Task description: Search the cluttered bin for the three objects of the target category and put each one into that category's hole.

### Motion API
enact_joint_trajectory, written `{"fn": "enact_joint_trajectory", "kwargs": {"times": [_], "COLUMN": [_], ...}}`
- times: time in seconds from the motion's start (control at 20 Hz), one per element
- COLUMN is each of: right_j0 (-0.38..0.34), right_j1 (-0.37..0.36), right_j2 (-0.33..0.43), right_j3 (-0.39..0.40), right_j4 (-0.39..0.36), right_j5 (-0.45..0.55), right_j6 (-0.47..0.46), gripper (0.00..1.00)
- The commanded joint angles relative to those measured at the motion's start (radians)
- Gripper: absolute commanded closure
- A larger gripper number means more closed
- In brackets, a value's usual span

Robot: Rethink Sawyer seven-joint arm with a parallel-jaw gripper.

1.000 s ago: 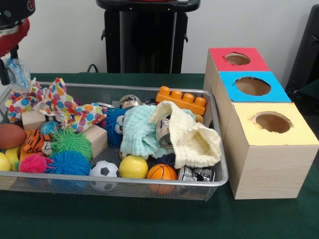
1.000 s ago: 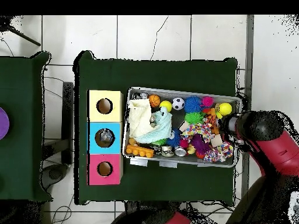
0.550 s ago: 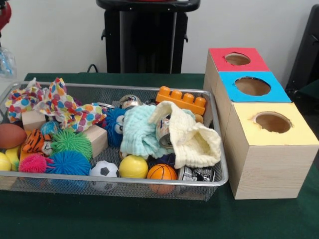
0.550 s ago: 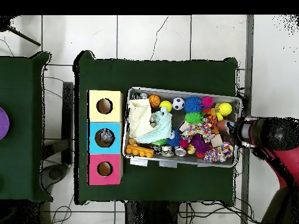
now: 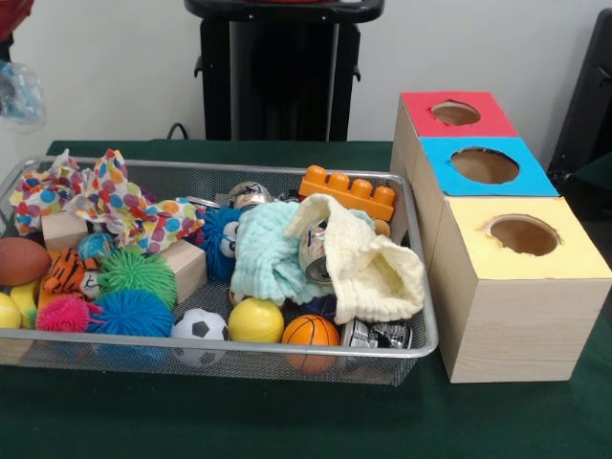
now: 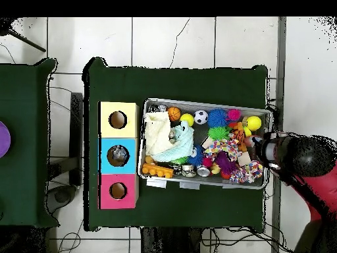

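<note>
- Since the target category is not named, the likely task item is judged to be the crumpled clear wrapper point(image 5: 19, 93), seen at the upper left of the front view, raised above the left end of the mesh bin point(image 5: 239, 349).
- The wrapper is seen just below the red arm point(image 5: 11, 11) at the top left corner, so it is judged to be hanging from the gripper. The contact itself is cut off by the frame edge.
- In the overhead view the gripper point(image 6: 267, 149) is placed over the right end of the bin. Whether it is open or closed cannot be told.
- Step in hand is judged to be the carry to a hole.
- The three boxes are lined up at the right of the front view: red-topped box point(image 5: 421, 120), blue-topped box point(image 5: 440, 158), yellow-topped box point(image 5: 478, 253). All are well apart from the wrapper, across the full bin.
- Which hole is meant cannot be told. Something greyish is seen inside the blue hole point(image 6: 118, 156) from overhead.
- To do it well, the item should be kept high over the clutter, above all the piled cloths point(image 5: 325, 253) in the middle.
- The wrapper is light and floppy, so it should be centred over the hole and lowered close before release, or it may catch on the rim.
</note>
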Motion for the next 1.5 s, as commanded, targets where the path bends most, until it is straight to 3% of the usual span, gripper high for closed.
{"fn": "enact_joint_trajectory", "kwargs": {"times": [0.05,0.7,1.5], "right_j0": [0.065,0.184,0.355], "right_j1": [-0.030,-0.039,-0.008], "right_j2": [0.129,0.090,0.056], "right_j3": [0.168,0.223,0.279], "right_j4": [-0.028,0.041,0.209], "right_j5": [-0.049,-0.061,-0.104], "right_j6": [0.002,0.172,0.343], "gripper": [1.00,1.00,1.00]}}
